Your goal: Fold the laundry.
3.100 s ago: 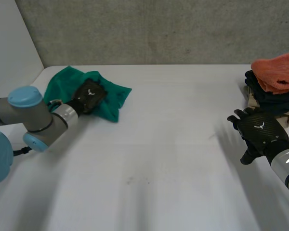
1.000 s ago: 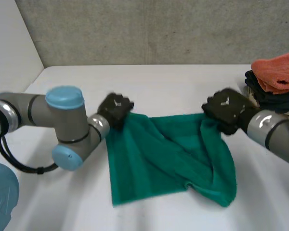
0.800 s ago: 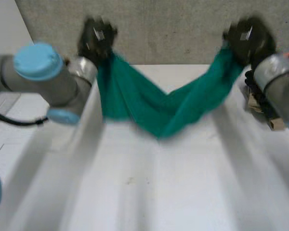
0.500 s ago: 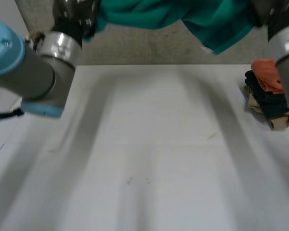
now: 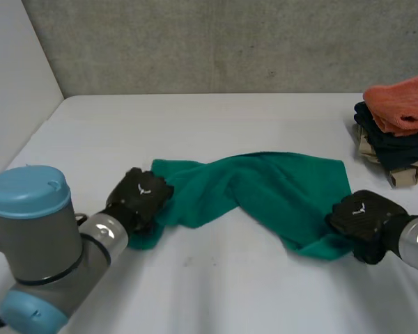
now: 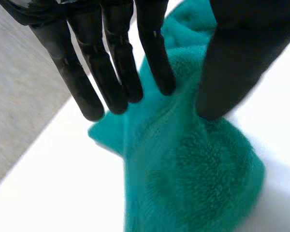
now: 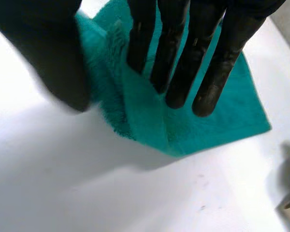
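1. In your head view, a small white emblem [image 5: 143, 188] marks the back of each robot hand.
2. That view also shows you a stack of folded laundry [image 5: 393, 142] at the tabletop's [image 5: 216, 118] far right, with an orange cloth [image 5: 403, 104] on top.
3. The green towel [image 5: 265, 188] lies twisted mid-tabletop.
4. Your left robot hand [image 5: 139, 200] is over the towel's left end, fingers mostly closed, gripping it.
5. Your right robot hand [image 5: 366, 217] is over its near right corner, likewise gripping it.

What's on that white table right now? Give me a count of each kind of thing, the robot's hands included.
Green towel: 1
Pile of folded laundry: 1
Black robot hands: 2, the left hand and the right hand
Total: 4
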### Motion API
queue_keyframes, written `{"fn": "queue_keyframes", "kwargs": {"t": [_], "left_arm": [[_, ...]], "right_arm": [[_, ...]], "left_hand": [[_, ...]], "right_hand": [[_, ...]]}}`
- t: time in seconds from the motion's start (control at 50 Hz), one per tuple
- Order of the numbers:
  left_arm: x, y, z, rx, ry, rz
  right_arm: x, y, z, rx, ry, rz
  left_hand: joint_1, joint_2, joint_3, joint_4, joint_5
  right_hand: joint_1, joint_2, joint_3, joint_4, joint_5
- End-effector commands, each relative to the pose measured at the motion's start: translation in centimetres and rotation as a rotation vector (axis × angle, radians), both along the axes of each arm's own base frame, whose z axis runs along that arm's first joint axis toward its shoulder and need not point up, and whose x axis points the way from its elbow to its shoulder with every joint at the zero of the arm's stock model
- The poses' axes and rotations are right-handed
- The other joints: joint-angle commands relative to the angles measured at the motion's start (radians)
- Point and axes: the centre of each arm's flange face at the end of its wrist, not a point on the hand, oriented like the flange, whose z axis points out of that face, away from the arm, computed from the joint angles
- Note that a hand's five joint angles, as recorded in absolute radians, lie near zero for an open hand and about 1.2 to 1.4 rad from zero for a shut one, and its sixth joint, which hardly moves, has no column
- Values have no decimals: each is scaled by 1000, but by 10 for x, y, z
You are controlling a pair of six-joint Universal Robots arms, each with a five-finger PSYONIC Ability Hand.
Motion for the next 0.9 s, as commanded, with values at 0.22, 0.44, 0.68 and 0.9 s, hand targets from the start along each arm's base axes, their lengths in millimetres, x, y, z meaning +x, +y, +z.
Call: {"fn": "queue_keyframes", "kwargs": {"t": [0.22,0.44,0.68,0.9], "left_arm": [[19,-33,75,-137,164,117],[25,-96,42,65,200,236],[36,-93,1,335,225,340],[32,-90,-18,377,204,333]], "right_arm": [[4,-55,71,-203,-384,-171],[10,-92,39,-106,-400,-213],[15,-85,7,-13,-366,-230],[14,-82,-3,-14,-366,-234]], "left_hand": [[-379,-403,-405,-412,-408],[-497,-521,-523,-529,-526],[-491,-515,-517,-523,-520],[-511,-535,-537,-544,-541]], "right_hand": [[-515,-699,-721,-725,-704],[-512,-697,-718,-722,-702],[-506,-691,-712,-716,-696],[-500,-685,-706,-710,-690]]}}
